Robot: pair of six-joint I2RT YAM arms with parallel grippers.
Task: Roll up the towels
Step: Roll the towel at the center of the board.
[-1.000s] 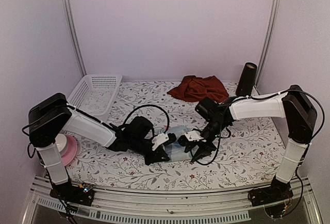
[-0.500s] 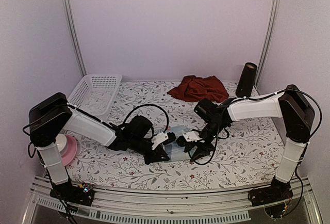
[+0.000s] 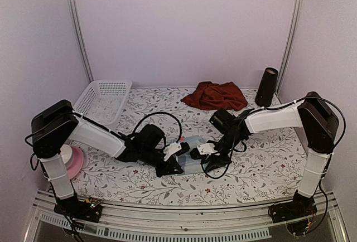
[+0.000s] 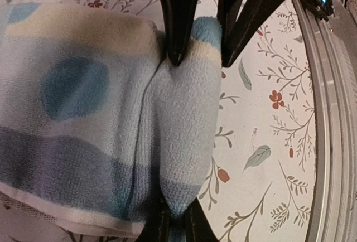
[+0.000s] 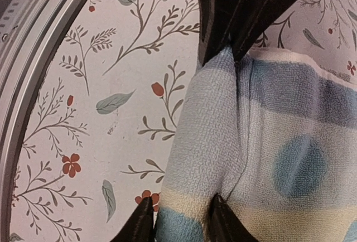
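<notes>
The pastel striped and dotted towel [image 3: 191, 148] lies bunched at the table's front middle, between both grippers. My left gripper [image 3: 176, 163] is shut on a narrow fold at one end of the towel [image 4: 184, 136], the cloth pinched between its fingertips [image 4: 174, 222]. My right gripper [image 3: 202, 154] faces it from the other end, and the same fold [image 5: 206, 141] fills the gap between its two fingers [image 5: 179, 215]. Each wrist view shows the other gripper's black fingers at the top. The dark red towel [image 3: 215, 95] lies crumpled at the back of the table, away from both arms.
A white mesh basket [image 3: 103, 100] stands at the back left. A black cylinder [image 3: 266, 86] stands upright at the back right. A pink and white object [image 3: 72, 161] sits by the left arm's base. A metal rail [image 3: 184, 211] runs along the front edge.
My right gripper has shifted left to the towel's end and its jaws have narrowed onto the fold. The left gripper has kept its pinch in place.
</notes>
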